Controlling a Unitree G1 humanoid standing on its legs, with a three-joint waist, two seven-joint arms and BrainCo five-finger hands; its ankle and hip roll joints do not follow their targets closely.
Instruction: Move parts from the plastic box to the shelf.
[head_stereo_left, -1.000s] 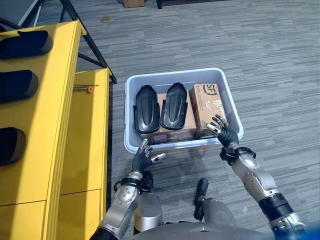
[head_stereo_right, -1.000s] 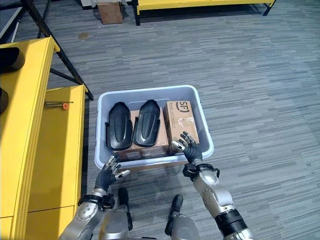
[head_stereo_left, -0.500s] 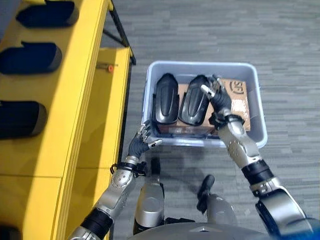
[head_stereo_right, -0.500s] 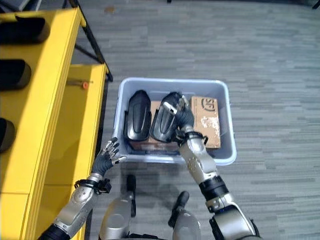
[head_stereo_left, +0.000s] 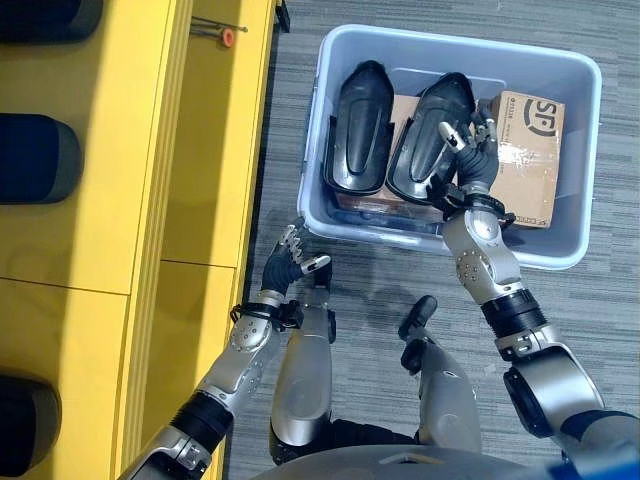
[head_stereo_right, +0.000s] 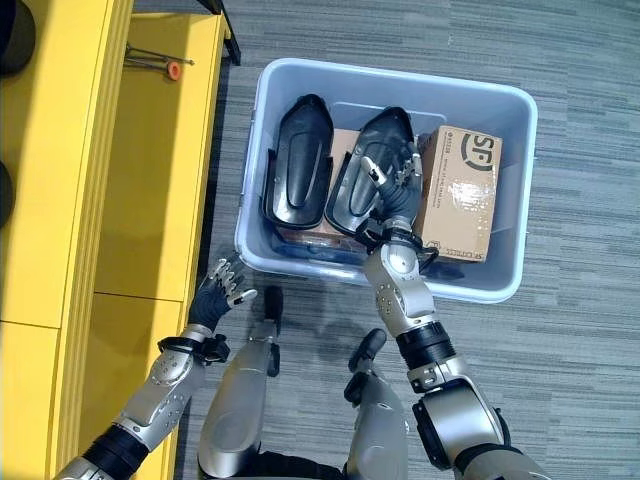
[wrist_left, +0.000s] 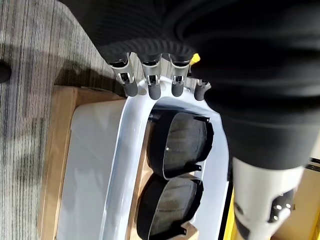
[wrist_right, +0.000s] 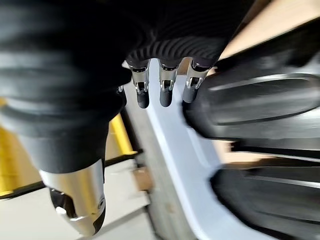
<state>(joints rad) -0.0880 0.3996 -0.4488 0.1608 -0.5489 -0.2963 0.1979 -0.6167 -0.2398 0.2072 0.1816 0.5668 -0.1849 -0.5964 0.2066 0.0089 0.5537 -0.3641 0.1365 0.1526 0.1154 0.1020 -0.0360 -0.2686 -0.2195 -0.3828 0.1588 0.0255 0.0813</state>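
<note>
Bright, even light with soft shadows; the right wrist view is blurred, perhaps by motion.

Yellow shelf (head_stereo_left: 120, 200) stands just beside the plastic box (head_stereo_left: 330, 215), with bare floor (head_stereo_left: 285, 215) between.

- The right hand (head_stereo_left: 470, 150) has gone from the cardboard box (head_stereo_left: 527, 158) at the right of the plastic box (head_stereo_left: 455, 52), where it was a second ago, across to the right-hand black part (head_stereo_left: 425, 145); its open fingers now hover over that part's right edge.
- The camera has tipped down and swung: the plastic box now sits at the upper right of the frame, the yellow shelf (head_stereo_left: 120, 180) fills the left.
</note>
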